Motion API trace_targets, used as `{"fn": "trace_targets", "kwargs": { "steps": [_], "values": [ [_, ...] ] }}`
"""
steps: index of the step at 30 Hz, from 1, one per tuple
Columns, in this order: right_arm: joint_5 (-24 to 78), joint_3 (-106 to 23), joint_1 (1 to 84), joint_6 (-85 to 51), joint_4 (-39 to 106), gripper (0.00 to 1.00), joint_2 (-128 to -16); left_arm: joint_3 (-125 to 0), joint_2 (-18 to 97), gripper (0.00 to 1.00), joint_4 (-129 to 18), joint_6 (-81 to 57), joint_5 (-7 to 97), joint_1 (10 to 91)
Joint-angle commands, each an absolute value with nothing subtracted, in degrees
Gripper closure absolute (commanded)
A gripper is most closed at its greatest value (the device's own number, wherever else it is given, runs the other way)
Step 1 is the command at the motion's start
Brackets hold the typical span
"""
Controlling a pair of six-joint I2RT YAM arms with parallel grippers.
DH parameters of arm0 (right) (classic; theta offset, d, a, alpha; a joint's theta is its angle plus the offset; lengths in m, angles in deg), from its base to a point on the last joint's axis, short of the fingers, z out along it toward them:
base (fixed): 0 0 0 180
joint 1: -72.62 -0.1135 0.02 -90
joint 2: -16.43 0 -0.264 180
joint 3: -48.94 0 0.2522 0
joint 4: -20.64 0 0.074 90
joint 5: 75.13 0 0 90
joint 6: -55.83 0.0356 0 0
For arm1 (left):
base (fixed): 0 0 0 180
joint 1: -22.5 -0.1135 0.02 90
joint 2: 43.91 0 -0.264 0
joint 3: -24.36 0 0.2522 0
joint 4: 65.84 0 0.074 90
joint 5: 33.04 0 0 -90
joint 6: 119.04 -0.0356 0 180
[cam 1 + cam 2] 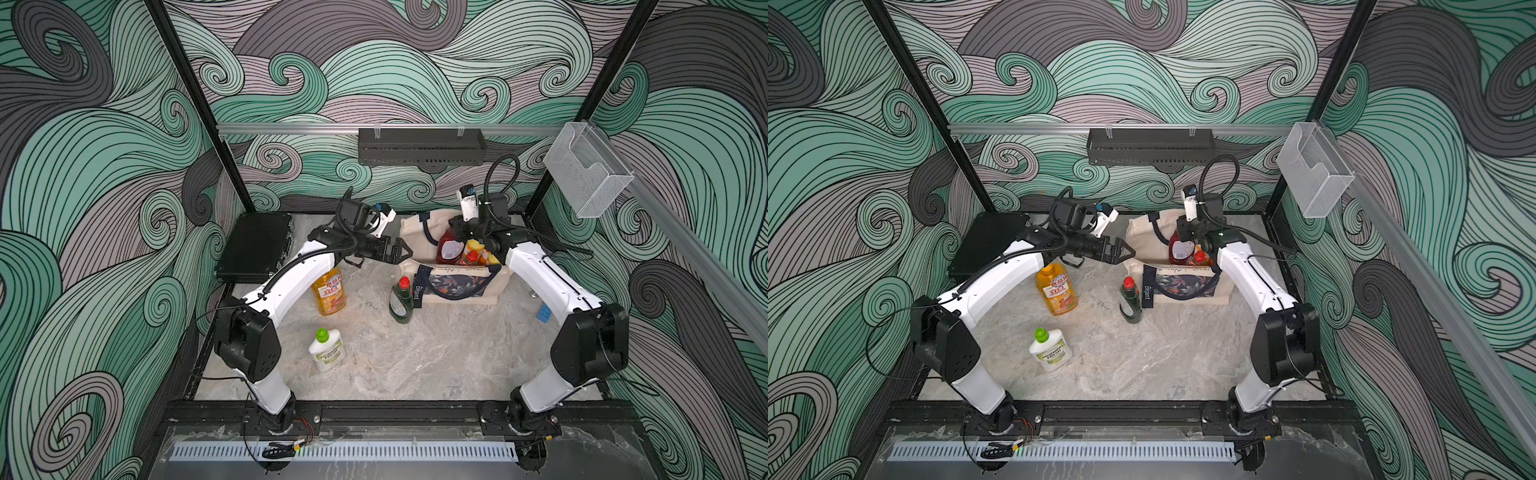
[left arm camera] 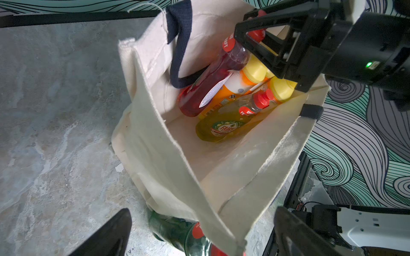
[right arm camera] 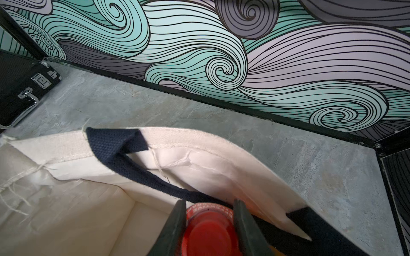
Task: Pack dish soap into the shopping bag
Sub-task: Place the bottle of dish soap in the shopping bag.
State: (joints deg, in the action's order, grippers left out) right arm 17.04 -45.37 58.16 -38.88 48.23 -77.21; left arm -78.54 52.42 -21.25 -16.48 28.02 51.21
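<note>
The left arm (image 1: 301,272) and right arm (image 1: 540,274) are built from curved white links joined by bulky black joint housings (image 1: 245,345). Black corrugated conduit (image 1: 286,268) is clipped along the white links. A small white camera (image 1: 385,217) is carried at each wrist. The right gripper (image 3: 209,205) is fitted with dark tapering fingers (image 3: 175,221), and a green light (image 2: 368,65) is lit on its black body.

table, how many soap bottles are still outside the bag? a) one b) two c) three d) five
c: the orange bottle, the dark green bottle and the white bottle stand on the table, outside the shopping bag.
</note>
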Motion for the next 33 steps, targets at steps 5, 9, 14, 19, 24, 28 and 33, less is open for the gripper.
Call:
{"fn": "trace_targets", "kwargs": {
  "steps": [5, 9, 14, 19, 24, 28, 33],
  "values": [
    [16.79, -43.97, 58.97, -40.5, 39.82, 1.0, -77.13, -79.95, 52.81, 0.01, -21.31, -17.27, 27.97, 51.6],
    [16.97, -41.55, 58.99, -40.62, 38.87, 1.0, -75.8, -79.87, 52.8, 0.01, -21.38, -17.26, 27.96, 51.6],
    [16.65, -39.82, 59.0, -40.85, 40.31, 1.0, -74.52, -79.66, 52.79, 0.01, -21.72, -17.05, 27.79, 51.63],
    [16.02, -38.43, 58.93, -40.79, 41.3, 1.0, -73.83, -79.36, 52.63, 0.01, -22.05, -16.88, 27.61, 51.6],
    [14.24, -39.21, 59.0, -41.55, 41.84, 1.0, -74.73, -78.7, 52.15, 0.01, -22.41, -16.78, 27.61, 51.6],
    [13.34, -40.44, 58.99, -41.42, 42.36, 0.99, -75.74, -78.2, 51.54, 0.01, -22.15, -17.13, 28.03, 51.53],
    [14.21, -41.39, 58.98, -40.5, 43.02, 0.83, -75.97, -78.08, 51.18, 0.01, -21.97, -17.54, 28.4, 51.53]
  ]
}}
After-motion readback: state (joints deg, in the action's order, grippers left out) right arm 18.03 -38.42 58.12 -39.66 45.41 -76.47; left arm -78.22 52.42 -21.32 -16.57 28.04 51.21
